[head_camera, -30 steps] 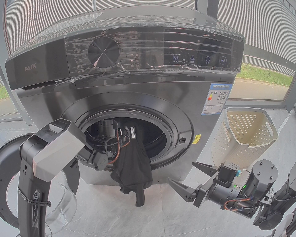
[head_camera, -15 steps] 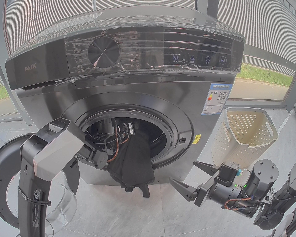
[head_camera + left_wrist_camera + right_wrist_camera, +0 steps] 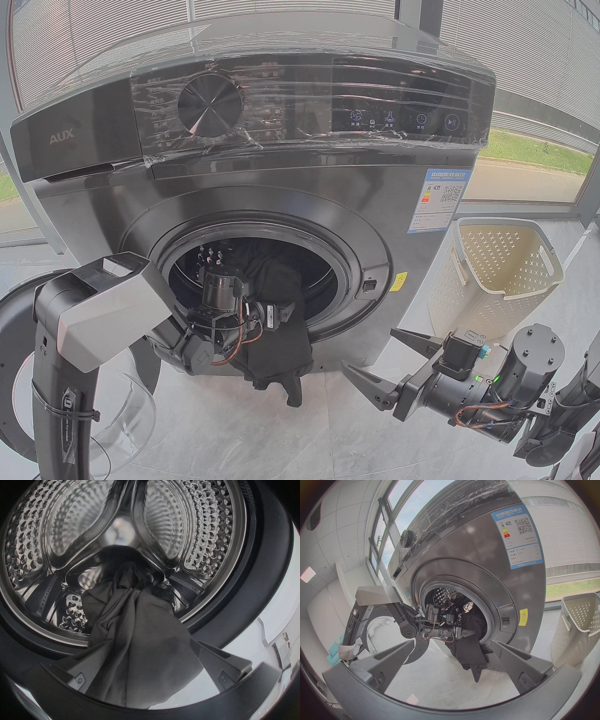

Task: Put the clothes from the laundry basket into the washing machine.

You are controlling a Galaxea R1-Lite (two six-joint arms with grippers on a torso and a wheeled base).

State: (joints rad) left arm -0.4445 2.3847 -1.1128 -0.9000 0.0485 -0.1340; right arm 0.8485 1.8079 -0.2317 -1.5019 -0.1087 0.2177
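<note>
Black garment (image 3: pixel 275 350): draped over the washer's (image 3: pixel 375 187) door lip, half in the drum (image 3: pixel 78 527), half dangling outside, seemingly because the left end effector (image 3: pixel 149 642) at the opening has fingers spread, gripping nothing; right end effector (image 3: pixel 367 347), fingers apart, held low before the washer; basket (image 3: pixel 500 222) beside it.

Bright daylight comes in through the windows (image 3: pixel 531 169) behind the washer (image 3: pixel 250 181). Its plastic wrap (image 3: pixel 300 100) shines with glare. The drum (image 3: pixel 78 536) is dim inside, with shiny spots. Both wrist views bend round, with dark corners.
</note>
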